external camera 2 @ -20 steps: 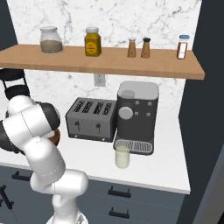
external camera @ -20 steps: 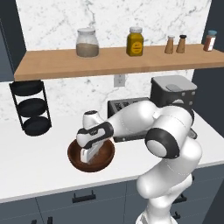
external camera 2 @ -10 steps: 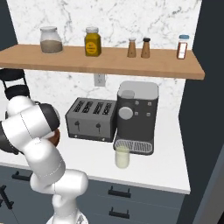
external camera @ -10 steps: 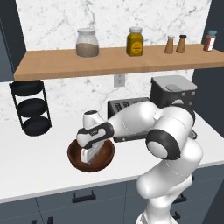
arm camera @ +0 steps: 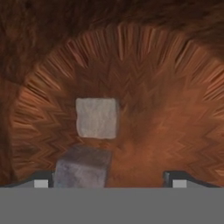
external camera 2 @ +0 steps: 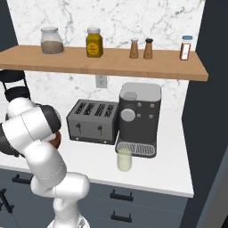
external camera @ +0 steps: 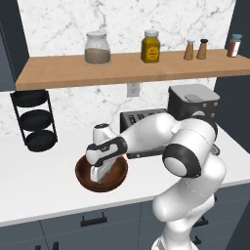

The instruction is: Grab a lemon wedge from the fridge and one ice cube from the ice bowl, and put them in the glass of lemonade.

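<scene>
- Gripper (external camera: 101,177) is reaching down into the ice bowl (external camera: 83,172), hand pointing straight at the bowl floor. In the hand view the two fingertips (arm camera: 41,180) are sitting wide apart at the bottom edge with nothing clamped between them, so it's spread, not holding anything.
- Counter (external camera: 39,171) is carrying everything, with the wooden shelf (external camera: 122,68) of jars running above it.
- Coffee machine (external camera 2: 138,118) is standing at about 3 o'clock from the toaster (external camera 2: 91,120), just beside it.
- Ice bowl is sitting near the counter's front edge, at roughly 7 o'clock from the toaster in the left base view.
- Glass of lemonade (external camera 2: 124,159) is standing upright at 6 o'clock from the coffee machine, just in front of its drip tray.
- Two ice cubes are lying on the bowl floor: one ice cube (arm camera: 96,117) near the middle, a second cube (arm camera: 82,168) at 6 o'clock from it, close to the left fingertip.
</scene>
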Controlling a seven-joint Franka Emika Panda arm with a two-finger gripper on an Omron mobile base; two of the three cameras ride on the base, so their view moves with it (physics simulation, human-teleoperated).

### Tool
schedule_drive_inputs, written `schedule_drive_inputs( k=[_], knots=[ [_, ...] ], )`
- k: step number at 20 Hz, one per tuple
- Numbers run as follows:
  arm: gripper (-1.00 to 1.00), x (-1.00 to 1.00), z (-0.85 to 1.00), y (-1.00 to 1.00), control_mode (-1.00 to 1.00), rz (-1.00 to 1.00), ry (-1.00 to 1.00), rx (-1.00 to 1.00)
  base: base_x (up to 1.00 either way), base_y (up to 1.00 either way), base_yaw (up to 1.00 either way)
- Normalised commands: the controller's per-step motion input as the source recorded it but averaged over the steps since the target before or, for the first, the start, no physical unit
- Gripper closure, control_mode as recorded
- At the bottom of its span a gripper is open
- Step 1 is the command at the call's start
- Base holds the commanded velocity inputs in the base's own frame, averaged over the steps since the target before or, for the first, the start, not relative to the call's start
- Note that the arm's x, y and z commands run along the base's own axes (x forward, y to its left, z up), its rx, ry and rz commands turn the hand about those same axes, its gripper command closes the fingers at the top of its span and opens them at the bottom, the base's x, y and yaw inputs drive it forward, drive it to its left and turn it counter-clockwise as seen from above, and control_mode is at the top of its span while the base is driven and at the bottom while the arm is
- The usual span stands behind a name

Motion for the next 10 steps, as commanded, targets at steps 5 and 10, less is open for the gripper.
schedule_drive_inputs(
  k=[5, 10],
  knots=[
    [1.00, 0.00, -0.10, 0.00, -1.00, 0.00, 0.01, 0.00, 0.00, 0.00, 0.00],
    [1.00, 0.00, -0.02, 0.00, -1.00, 0.00, 0.05, 0.00, 0.00, 0.00, 0.00]
  ],
)
